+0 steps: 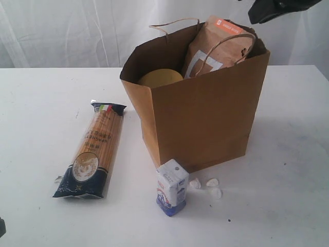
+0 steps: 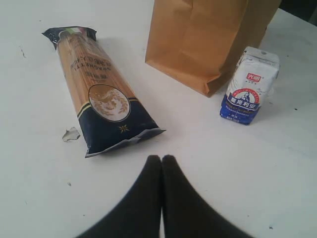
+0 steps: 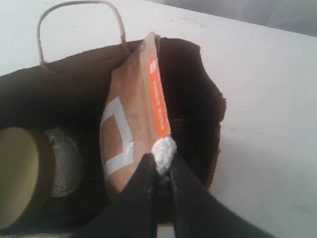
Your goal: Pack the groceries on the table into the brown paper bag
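Pleated white curtain (image 1: 77, 31) hanging across the whole background, folds vertical, brightly lit. Small crumpled translucent scrap (image 2: 71, 134) lying flat, edges ragged, material not identifiable; only faintly discernible in the exterior view.

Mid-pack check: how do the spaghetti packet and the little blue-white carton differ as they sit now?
The spaghetti packet lies flat on the table; the carton stands upright. The packet is long and slim, the carton short and boxy. The packet lies apart, left of the paper bag; the carton stands close by its front corner. Both are outside the bag, not yet packed.
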Available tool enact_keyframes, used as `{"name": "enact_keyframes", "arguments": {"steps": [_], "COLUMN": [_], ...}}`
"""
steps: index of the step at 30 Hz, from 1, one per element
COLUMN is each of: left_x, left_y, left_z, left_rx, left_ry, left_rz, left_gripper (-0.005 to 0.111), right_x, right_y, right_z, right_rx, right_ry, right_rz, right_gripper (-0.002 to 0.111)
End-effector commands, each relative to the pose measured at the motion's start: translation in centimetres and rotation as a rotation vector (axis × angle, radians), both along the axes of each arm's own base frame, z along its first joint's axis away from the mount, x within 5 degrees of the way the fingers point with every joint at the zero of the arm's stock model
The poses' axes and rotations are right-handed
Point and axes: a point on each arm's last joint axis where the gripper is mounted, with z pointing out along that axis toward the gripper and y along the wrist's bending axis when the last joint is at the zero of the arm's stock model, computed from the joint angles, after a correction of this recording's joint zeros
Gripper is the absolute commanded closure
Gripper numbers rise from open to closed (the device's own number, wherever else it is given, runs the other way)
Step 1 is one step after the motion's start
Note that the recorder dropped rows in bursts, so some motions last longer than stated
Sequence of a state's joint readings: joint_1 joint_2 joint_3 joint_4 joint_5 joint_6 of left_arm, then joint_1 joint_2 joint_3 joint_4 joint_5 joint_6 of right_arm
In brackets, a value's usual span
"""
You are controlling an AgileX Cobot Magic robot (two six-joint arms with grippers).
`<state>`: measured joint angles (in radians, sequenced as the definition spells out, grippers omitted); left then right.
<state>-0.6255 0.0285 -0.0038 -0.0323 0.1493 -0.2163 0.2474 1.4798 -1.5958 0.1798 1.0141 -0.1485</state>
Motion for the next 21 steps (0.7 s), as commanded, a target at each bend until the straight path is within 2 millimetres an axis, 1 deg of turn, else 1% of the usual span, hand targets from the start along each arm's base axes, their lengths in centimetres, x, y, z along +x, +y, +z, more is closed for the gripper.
{"name": "enact_keyframes", "arguments": {"steps": [1,3,7,16,21], "left_x": [0.0,0.0,0.0,0.0,0.0], "left_y": [0.0,0.0,0.0,0.0,0.0], "left_z": [-0.1,-0.1,-0.1,-0.1,-0.1], "left_rx": [-0.003,-0.003,-0.003,-0.003,-0.003], "left_ry": [0.002,0.002,0.002,0.002,0.002], "left_rz": [-0.003,-0.003,-0.003,-0.003,-0.003], "left_gripper": [0.107,0.107,0.107,0.107,0.107], "right_x": [0.6,1.0,1.6,2.8,3.5], "right_y": [-0.1,0.2,0.0,0.1,-0.2], "right_z": [-0.1,-0.5,-0.9,-0.4,-0.7], "right_rx": [0.015,0.024,0.021,0.009,-0.031], "right_ry": [0.015,0.027,0.031,-0.011,-0.026], "right_rz": [0.025,0.038,0.030,0.034,0.020], "right_gripper": [0.105,0.105,0.105,0.105,0.105]}}
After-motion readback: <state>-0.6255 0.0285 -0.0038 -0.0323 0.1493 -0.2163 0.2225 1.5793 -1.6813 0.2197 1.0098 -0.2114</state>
